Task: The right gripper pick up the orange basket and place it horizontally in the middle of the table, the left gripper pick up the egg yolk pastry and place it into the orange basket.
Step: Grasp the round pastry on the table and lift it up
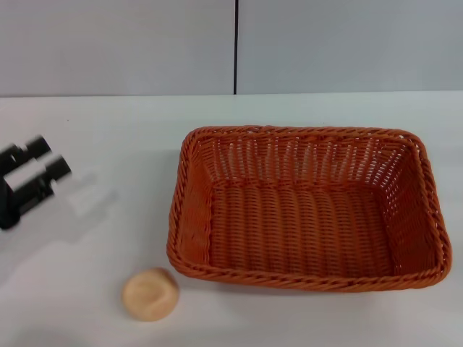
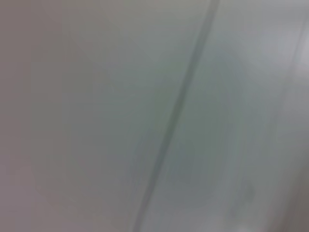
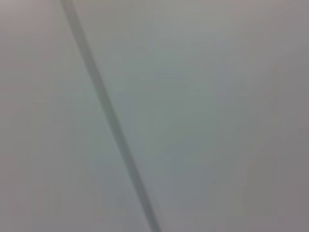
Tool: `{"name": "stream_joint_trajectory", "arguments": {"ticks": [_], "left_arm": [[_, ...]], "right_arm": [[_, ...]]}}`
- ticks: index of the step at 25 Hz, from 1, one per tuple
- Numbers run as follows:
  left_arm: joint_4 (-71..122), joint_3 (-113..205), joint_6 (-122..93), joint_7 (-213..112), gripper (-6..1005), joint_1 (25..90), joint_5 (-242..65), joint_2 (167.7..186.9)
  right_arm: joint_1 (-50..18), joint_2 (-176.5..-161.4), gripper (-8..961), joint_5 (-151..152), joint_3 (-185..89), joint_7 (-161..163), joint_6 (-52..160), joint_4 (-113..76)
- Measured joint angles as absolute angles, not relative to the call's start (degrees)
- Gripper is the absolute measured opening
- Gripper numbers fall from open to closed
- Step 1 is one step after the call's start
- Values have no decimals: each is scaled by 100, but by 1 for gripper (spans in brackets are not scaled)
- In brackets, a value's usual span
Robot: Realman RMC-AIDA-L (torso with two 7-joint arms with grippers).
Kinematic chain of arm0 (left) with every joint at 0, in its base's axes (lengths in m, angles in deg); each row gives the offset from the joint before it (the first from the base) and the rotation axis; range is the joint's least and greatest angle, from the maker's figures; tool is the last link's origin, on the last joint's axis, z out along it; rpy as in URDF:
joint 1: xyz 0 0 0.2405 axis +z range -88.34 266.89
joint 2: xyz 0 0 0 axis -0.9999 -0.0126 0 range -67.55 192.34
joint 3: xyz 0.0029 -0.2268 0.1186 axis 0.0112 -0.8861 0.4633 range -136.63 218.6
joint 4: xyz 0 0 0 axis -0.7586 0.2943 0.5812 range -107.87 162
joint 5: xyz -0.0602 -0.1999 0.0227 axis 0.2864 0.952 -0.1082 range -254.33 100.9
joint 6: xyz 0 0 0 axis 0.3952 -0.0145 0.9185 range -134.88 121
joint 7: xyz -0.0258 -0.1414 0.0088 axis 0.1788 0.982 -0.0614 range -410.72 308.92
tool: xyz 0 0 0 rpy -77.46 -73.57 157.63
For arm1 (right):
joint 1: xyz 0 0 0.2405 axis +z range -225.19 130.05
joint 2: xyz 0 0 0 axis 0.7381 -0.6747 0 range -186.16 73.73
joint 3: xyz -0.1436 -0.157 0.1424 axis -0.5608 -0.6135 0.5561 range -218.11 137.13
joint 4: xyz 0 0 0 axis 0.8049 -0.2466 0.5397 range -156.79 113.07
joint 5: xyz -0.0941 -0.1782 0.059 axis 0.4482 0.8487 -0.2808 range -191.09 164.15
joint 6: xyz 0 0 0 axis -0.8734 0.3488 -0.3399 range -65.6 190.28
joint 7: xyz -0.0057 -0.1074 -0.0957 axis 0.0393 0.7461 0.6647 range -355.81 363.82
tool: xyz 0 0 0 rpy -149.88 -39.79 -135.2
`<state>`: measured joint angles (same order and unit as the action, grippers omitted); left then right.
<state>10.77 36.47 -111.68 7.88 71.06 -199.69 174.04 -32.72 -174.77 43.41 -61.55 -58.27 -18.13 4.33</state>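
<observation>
Seeing left gripper (image 1: pixel 51 160) at my left edge, fingers apart w/ nothing between; egg yolk pastry (image 1: pixel 150 293) lies just outside orange basket (image 1: pixel 189 217).

Woven orange basket (image 1: pixel 307 210), tan pastry (image 1: pixel 150 293), white table (image 1: pixel 94 238).

A grey wall (image 1: pixel 116 43) stands behind, split by 1 dark vertical seam (image 1: pixel 236 47) (near the middle).

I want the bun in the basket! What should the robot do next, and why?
Probably swing the left pincer toward the egg yolk pastry and lower over it. The orange basket already lies lengthwise mid-table, empty, and the pastry sits outside, off its near left corner, ungrasped. The right pincer is out of view.
</observation>
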Motion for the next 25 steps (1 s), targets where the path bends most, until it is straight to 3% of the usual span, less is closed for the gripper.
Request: {"name": "stream_joint_trajectory", "arguments": {"ticks": [5, 13, 25], "left_arm": [[430, 4933, -11441, 1041, 570, 7387, -19965, 17504], [339, 5516, -11379, 1008, 561, 7704, -19972, 17510], [329, 6520, -10778, 1150, 548, 7635, -19976, 17743]], "right_arm": [[-3300, -17464, 516, 4030, -5744, -5861, -1871, 120], [-3186, -17475, 516, 4009, -5712, -5908, -1892, 60], [-2946, -17461, 516, 4000, -5715, -5910, -1827, -47]]}}
